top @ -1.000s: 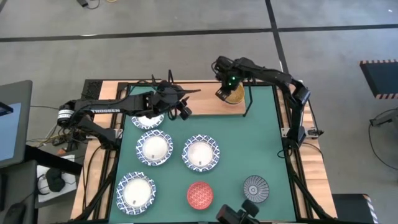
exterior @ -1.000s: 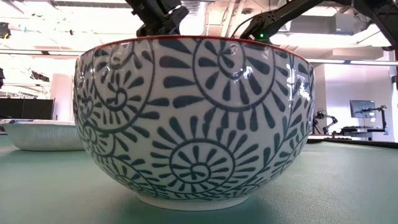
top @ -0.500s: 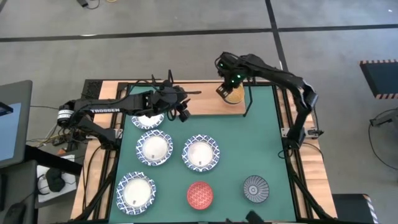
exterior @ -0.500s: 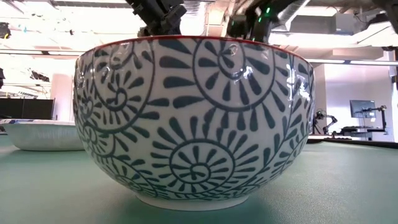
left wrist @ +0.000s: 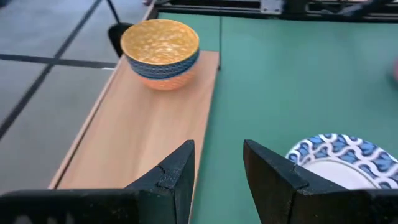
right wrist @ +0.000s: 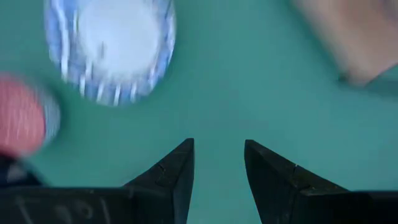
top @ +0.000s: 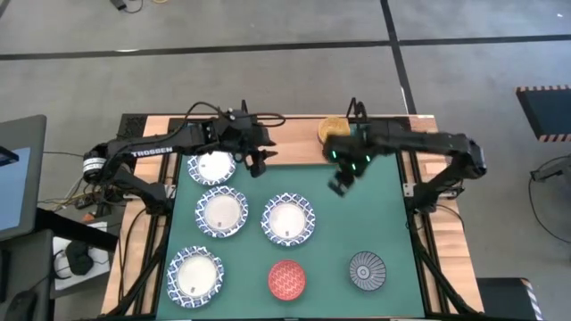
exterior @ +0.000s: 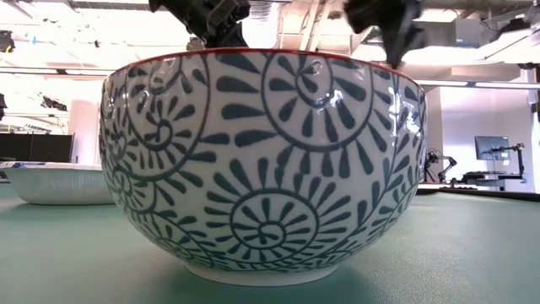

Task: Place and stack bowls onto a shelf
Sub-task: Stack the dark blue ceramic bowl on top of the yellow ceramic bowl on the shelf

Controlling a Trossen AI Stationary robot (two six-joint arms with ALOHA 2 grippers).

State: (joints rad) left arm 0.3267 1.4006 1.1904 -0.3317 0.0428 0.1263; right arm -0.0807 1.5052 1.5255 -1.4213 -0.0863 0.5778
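The yellow-orange bowl (top: 332,129) (left wrist: 160,53) stands upright on the right end of the wooden shelf (top: 294,147) (left wrist: 143,137). Four white blue-rimmed bowls (top: 221,212), the red bowl (top: 286,278) (exterior: 261,160) and the grey striped bowl (top: 367,270) sit on the green mat. No separate light blue bowl shows. My left gripper (top: 260,160) (left wrist: 217,162) hovers open and empty by the shelf's left end. My right gripper (top: 342,185) (right wrist: 219,158) is open and empty above the mat, near side of the shelf.
The green mat (top: 357,223) covers most of the table. The shelf's black wire frame (top: 354,160) rises at its right end. The nearest white bowl (top: 212,167) lies just beside my left arm. The shelf board left of the yellow-orange bowl is bare wood.
My right gripper has left the yellow-orange bowl on the shelf and swung fast toward the table's near edge, out over the green mat. The bowl has stayed on the shelf. My left arm has shifted slightly toward the near edge.
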